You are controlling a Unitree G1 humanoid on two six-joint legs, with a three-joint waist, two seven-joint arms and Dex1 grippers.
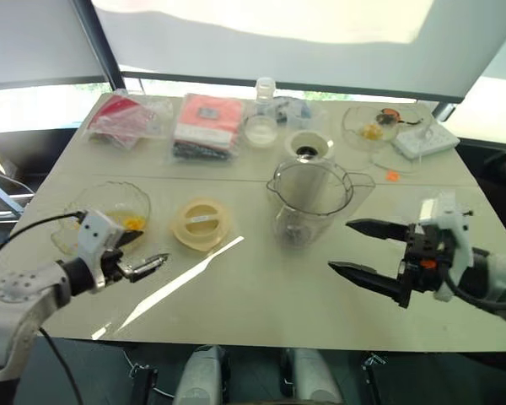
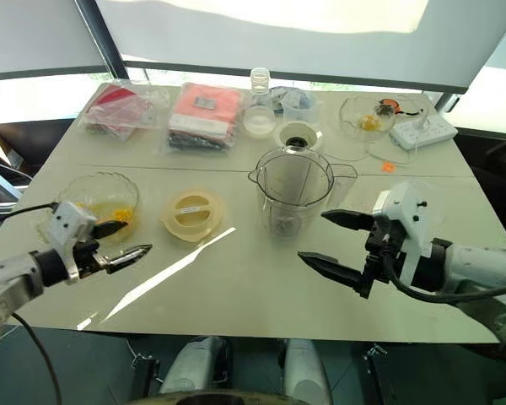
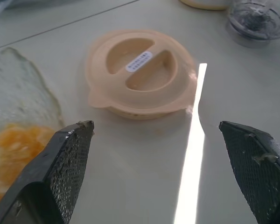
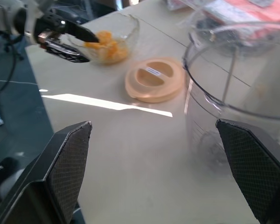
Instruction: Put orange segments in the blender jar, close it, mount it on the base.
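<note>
The clear blender jar [image 1: 310,198] stands upright mid-table with no lid on it. Just behind it is the white base [image 1: 309,146]. The orange segments [image 1: 132,222] lie in a glass bowl [image 1: 101,202] at the left, and the cream lid [image 1: 202,224] lies flat between bowl and jar. My left gripper [image 1: 150,249] is open and empty above the table, just in front of the bowl. My right gripper [image 1: 339,246] is open and empty, raised just right of the jar. In the right wrist view the jar [image 4: 238,84] is close ahead.
At the back lie plastic-wrapped packets [image 1: 207,122], a small white-capped bottle [image 1: 262,118], a second glass bowl [image 1: 373,125] with scraps and a white power strip [image 1: 426,139]. A small orange bit [image 1: 392,175] lies on the table right of the jar.
</note>
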